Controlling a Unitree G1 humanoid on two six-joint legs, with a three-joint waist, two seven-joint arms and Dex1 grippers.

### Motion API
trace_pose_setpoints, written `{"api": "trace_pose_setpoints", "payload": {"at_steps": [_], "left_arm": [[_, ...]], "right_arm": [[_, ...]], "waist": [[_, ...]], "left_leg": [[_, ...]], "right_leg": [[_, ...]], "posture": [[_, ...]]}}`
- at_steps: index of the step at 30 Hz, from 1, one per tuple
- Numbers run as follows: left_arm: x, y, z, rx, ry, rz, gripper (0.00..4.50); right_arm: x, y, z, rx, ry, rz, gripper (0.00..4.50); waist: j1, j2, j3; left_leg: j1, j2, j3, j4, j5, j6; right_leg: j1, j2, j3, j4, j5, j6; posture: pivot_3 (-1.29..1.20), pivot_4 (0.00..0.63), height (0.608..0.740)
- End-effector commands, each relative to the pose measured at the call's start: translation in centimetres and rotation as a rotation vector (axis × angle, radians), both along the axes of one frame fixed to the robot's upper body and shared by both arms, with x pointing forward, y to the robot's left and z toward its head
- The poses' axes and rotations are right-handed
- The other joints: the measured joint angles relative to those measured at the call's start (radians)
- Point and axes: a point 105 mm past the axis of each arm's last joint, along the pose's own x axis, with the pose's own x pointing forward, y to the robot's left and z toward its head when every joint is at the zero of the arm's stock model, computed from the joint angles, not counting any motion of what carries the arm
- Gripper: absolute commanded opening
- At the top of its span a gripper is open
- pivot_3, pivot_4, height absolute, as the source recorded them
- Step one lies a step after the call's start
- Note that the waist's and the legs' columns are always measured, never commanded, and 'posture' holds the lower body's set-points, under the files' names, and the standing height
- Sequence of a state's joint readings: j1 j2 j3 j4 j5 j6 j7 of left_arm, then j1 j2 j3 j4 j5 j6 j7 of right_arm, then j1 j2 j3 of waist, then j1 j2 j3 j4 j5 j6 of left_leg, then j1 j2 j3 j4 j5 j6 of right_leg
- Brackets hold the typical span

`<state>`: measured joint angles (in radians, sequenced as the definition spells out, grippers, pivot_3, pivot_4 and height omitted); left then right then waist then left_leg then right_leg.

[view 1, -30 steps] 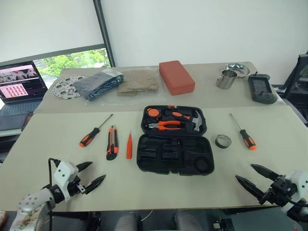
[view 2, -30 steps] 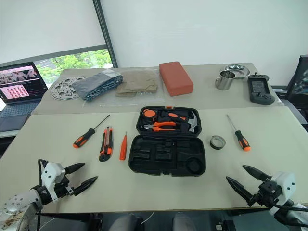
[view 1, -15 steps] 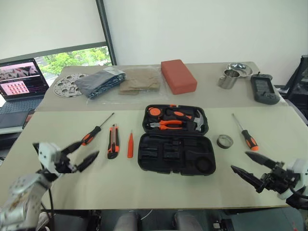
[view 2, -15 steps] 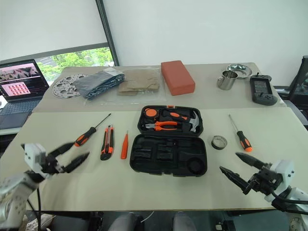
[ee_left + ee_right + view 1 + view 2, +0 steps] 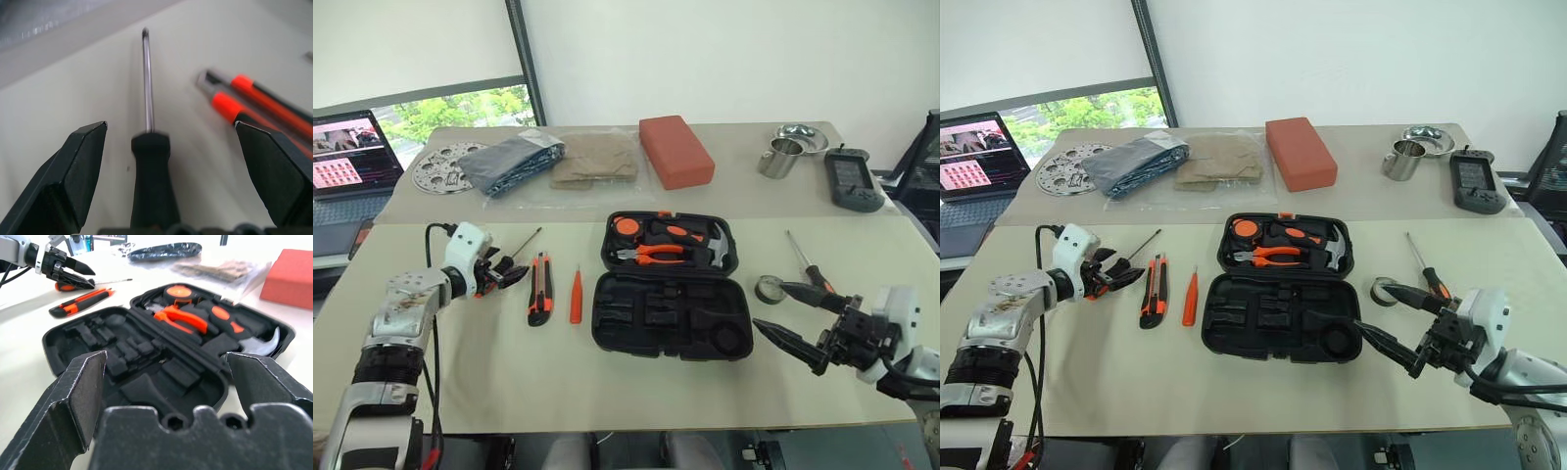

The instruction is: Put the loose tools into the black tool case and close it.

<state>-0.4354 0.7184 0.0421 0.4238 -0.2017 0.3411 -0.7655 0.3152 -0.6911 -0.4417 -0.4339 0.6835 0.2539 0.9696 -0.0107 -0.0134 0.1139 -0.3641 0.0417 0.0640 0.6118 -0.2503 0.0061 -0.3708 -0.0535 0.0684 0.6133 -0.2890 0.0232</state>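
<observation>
The black moulded-plastic hinged tool case [image 5: 671,299] lies open in the middle of the beige counter [image 5: 607,382]; its far half holds orange-handled pliers [image 5: 651,254] and a hammer [image 5: 705,247], its near half shows bare tool-shaped slots; left of it lie a slim small orange tool [image 5: 576,296], an orange-and-black utility knife [image 5: 540,289] and an orange-and-black-handled screwdriver [image 5: 514,255]; the left gripper [image 5: 507,277] has its fingers spread open on either side of that screwdriver's handle, not closed on it; right of the case sit a small dark tape roll [image 5: 769,289] and a second orange-and-black-handled screwdriver [image 5: 806,266]; the right gripper [image 5: 783,315] hovers beside the case, fingers open and empty.
</observation>
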Motion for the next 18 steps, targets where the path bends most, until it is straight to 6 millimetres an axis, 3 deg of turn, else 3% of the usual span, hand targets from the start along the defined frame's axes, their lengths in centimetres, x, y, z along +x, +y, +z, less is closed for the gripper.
{"api": "trace_pose_setpoints", "payload": {"at_steps": [1,5,11,12,15,18], "left_arm": [[-0.4,0.9,-1.5,0.035,0.087,0.042,4.49],[-0.3,1.2,-1.8,-0.056,0.123,0.112,2.98],[0.0,0.9,-0.2,-0.115,0.072,0.090,0.91],[0.0,0.9,0.1,-0.110,0.058,0.079,0.89],[1.2,-0.1,3.7,-0.099,-0.089,-0.013,0.89],[1.7,-3.0,7.3,-0.103,-0.214,-0.210,0.89]], "right_arm": [[-0.4,-0.1,1.3,-0.028,-0.073,-0.011,4.50],[-0.5,-0.3,1.8,-0.025,-0.090,-0.010,4.50],[-0.5,-0.3,2.5,-0.013,-0.113,0.020,4.50],[-0.6,-0.3,2.6,-0.009,-0.115,0.025,4.50],[-0.7,-0.6,3.1,0.014,-0.127,0.038,4.50],[-0.9,-1.1,3.4,0.023,-0.131,0.038,4.50]], "waist": [[0.000,0.000,0.000],[-0.002,-0.002,0.001],[-0.007,-0.005,0.003],[-0.006,-0.005,0.003],[-0.003,-0.005,0.002],[0.006,-0.010,0.004]], "left_leg": [[0.000,0.000,0.000,0.000,0.000,0.000],[0.001,0.000,0.000,0.004,0.001,-0.001],[0.008,-0.001,0.000,0.005,0.004,-0.002],[0.008,-0.001,-0.001,0.005,0.004,-0.002],[0.007,-0.001,-0.001,0.005,0.004,-0.002],[0.005,-0.002,-0.002,0.005,0.005,-0.002]], "right_leg": [[0.000,0.000,0.000,0.000,0.000,0.000],[0.004,-0.001,0.000,0.004,0.000,0.000],[0.003,0.002,0.002,0.013,-0.001,0.001],[0.003,0.002,0.002,0.013,-0.001,0.001],[0.003,0.002,0.002,0.013,0.000,0.000],[0.001,0.002,0.001,0.011,0.000,-0.001]], "posture": [[0.00,0.150,0.740],[0.00,0.150,0.740],[0.00,0.150,0.740],[0.00,0.150,0.740],[0.00,0.150,0.740],[0.00,0.150,0.740]]}}
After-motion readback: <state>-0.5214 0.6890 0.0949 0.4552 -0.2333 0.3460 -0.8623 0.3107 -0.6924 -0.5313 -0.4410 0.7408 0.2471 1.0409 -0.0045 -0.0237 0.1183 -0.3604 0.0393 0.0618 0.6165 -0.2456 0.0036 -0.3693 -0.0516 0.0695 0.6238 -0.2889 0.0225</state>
